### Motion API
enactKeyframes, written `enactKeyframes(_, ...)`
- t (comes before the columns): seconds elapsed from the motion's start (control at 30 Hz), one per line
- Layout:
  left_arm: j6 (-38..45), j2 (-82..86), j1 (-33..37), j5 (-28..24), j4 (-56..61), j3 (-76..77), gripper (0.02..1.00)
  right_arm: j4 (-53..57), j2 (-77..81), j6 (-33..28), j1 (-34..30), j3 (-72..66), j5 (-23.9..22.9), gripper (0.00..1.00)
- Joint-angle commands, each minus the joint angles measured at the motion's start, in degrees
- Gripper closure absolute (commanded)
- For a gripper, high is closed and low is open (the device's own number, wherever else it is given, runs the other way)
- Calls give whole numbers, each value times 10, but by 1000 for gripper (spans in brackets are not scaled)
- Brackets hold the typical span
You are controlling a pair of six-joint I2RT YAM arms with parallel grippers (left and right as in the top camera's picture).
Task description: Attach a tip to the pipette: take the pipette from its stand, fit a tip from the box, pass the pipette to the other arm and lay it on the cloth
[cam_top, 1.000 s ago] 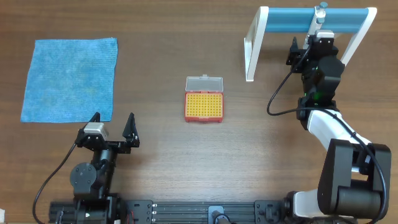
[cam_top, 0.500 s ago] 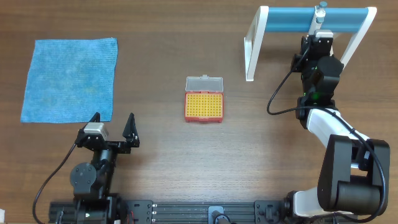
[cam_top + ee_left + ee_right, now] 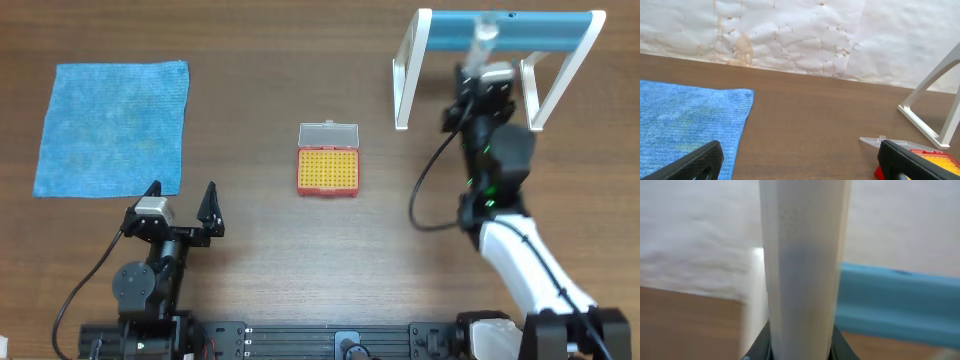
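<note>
The right gripper (image 3: 484, 72) has shifted left along the stand (image 3: 545, 32) — the pipette (image 3: 483, 36) with it.

No lettering, number or sign can be read — not on the tip box (image 3: 328, 172) or stand (image 3: 555, 33)

One cloth (image 3: 112, 128), box (image 3: 327, 171), stand (image 3: 540, 27), pipette (image 3: 802, 270)

A brown wood-grain surface (image 3: 250, 260) lies under soft, even light. Along the surface's far edge rises a white, papery wall (image 3: 850, 30), creased and speckled with small marks. A brownish stain (image 3: 737, 45) sits just above that edge.
</note>
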State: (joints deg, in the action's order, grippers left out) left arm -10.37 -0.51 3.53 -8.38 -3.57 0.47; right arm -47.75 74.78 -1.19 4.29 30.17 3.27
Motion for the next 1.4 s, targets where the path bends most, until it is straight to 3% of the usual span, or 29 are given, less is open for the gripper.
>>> enactKeyframes(0.03,1,3,-2,2,-2,-2,20,-84,-78,31,125,-103,4,925)
enactKeyframes(0.1,1,3,-2,2,-2,-2,20,-132,-99,31,148,-153,4,925)
enactKeyframes(0.17,1,3,-2,2,-2,-2,23,-113,-130,45,153,-212,4,925)
enactKeyframes(0.3,1,3,-2,2,-2,-2,20,-144,-104,46,214,-212,19,923)
enactKeyframes(0.4,1,3,-2,2,-2,-2,20,-251,11,46,266,-173,19,928)
enactKeyframes(0.47,1,3,-2,2,-2,-2,20,-315,110,46,291,-125,48,925)
enactKeyframes(0.5,1,3,-2,2,-2,-2,23,-362,160,45,292,-111,49,923)
enactKeyframes(0.8,1,3,-2,2,-2,-2,23,-360,244,46,316,-64,49,925)
enactKeyframes(1.4,1,3,-2,2,-2,-2,23,-355,281,46,289,-59,64,925)
